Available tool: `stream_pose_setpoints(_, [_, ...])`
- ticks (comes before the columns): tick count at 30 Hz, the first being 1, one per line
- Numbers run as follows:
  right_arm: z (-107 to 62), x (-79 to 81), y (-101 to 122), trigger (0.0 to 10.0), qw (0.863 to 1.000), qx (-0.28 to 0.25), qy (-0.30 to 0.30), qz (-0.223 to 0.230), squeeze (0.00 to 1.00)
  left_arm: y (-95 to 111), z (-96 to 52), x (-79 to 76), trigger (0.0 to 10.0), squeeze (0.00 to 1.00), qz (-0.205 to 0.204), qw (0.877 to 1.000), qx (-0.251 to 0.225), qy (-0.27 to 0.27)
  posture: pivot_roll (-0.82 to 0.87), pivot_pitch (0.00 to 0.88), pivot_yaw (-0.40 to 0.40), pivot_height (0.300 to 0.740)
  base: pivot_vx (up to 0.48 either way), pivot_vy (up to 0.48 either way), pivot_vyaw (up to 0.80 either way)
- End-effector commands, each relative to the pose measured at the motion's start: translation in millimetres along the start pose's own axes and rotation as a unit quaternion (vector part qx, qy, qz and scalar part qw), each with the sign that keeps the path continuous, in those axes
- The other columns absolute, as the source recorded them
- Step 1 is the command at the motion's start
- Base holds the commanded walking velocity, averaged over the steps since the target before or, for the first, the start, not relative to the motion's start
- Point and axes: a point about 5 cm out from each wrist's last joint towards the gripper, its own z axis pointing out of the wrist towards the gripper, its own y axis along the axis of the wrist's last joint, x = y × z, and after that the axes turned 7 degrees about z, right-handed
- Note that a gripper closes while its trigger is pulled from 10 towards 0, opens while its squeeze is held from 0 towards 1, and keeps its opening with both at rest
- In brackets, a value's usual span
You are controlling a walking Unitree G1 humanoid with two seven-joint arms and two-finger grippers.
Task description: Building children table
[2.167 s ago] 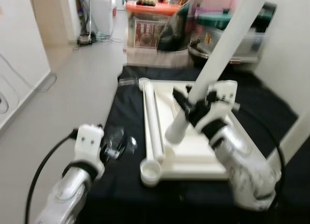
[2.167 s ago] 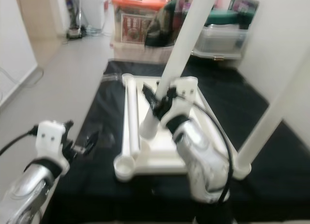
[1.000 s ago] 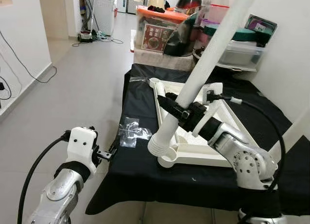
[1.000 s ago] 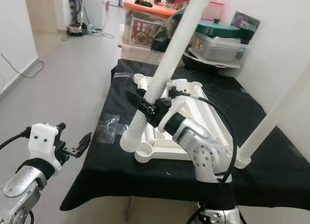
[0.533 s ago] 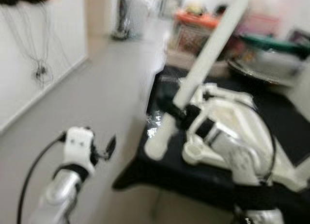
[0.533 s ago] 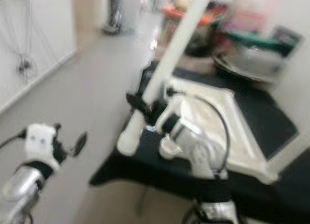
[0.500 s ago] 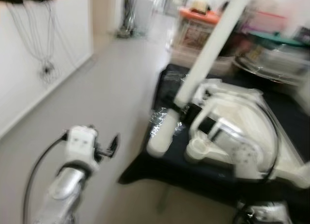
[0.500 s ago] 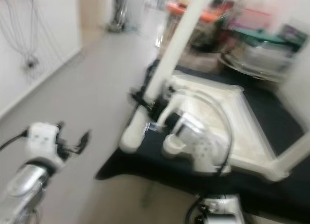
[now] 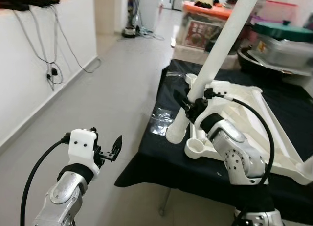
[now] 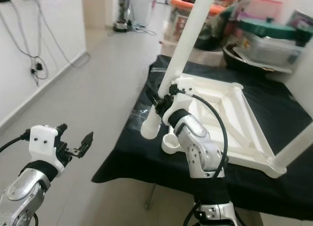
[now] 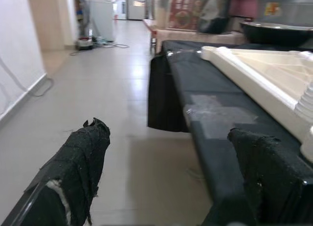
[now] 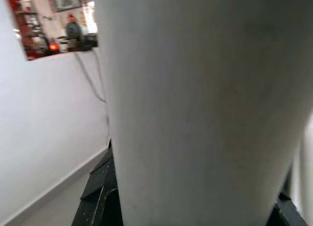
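Up front in the head views, the right gripper (image 9: 192, 107) is clamped around a long white table leg (image 9: 215, 52), which leans up and away with its ribbed lower end (image 9: 174, 133) hanging over the black-covered bench (image 9: 161, 160). The upturned white tabletop (image 10: 215, 106) lies on that cloth, and its near corner socket (image 9: 194, 147) sits empty just beside the leg's tip. My take: swing the ribbed end over that socket, bring the leg closer to upright, then push and twist so it doesn't bind. A second leg (image 10: 296, 145) already stands at the near-right corner. The left gripper (image 9: 111, 150) hovers over the floor, away from the bench, fingers apart and holding nothing.

Left wrist view: both black fingers (image 11: 78, 157) well apart, floor and bench edge ahead, tabletop rim (image 11: 254, 79) in sight.

Right wrist view: white leg (image 12: 205, 113) right up against the lens.

Writing: the storage boxes (image 9: 203, 23) at the back have printed labels, too small to read.
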Motion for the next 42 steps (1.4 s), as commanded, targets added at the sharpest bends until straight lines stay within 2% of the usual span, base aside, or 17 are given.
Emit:
stream_pose_setpoints(1, [-2.1, 3.6, 3, 10.0, 1.000, -0.020, -0.004, -0.011, 0.00, -2, 1.7, -2.2, 10.0, 0.00, -0.009, 1.000, 0.002, -0.006, 0.10, 0.000, -0.140, 0.740, 0.285, 0.000, 0.00])
stream_pose_setpoints(17, [-1.8, 13.9, -3, 10.0, 0.999, -0.037, -0.008, -0.023, 0.00, 2, 6.1, -3.8, 10.0, 0.00, -0.007, 1.000, -0.007, -0.018, 0.10, 0.000, -0.142, 0.740, 0.283, 0.000, -0.03])
stream_pose_setpoints(28, [-2.2, 16.8, -5, 10.0, 0.999, -0.036, -0.004, -0.029, 0.00, 3, 7.3, -4.6, 10.0, 0.00, -0.006, 1.000, -0.007, -0.017, 0.09, 0.000, -0.139, 0.740, 0.000, 0.000, -0.08])
stream_pose_setpoints(33, [-3.2, 19.8, -5, 10.0, 0.999, -0.034, 0.011, -0.023, 0.00, 3, 6.7, -3.6, 10.0, 0.00, -0.010, 1.000, -0.008, -0.017, 0.09, 0.000, -0.138, 0.740, 0.000, 0.000, -0.73])
stream_pose_setpoints(34, [-4.3, 20.9, -5, 10.0, 0.998, -0.032, 0.022, -0.041, 0.00, 3, 6.3, -3.6, 10.0, 0.00, -0.012, 1.000, -0.008, -0.017, 0.09, 0.000, -0.138, 0.740, 0.000, 0.000, 0.00])
stream_pose_setpoints(42, [-5.5, 23.6, -8, 10.0, 0.998, -0.016, 0.049, -0.044, 0.00, 1, 3.8, -0.3, 10.0, 0.00, -0.023, 1.000, -0.003, -0.014, 0.09, 0.000, -0.143, 0.740, 0.000, 0.039, 0.00])
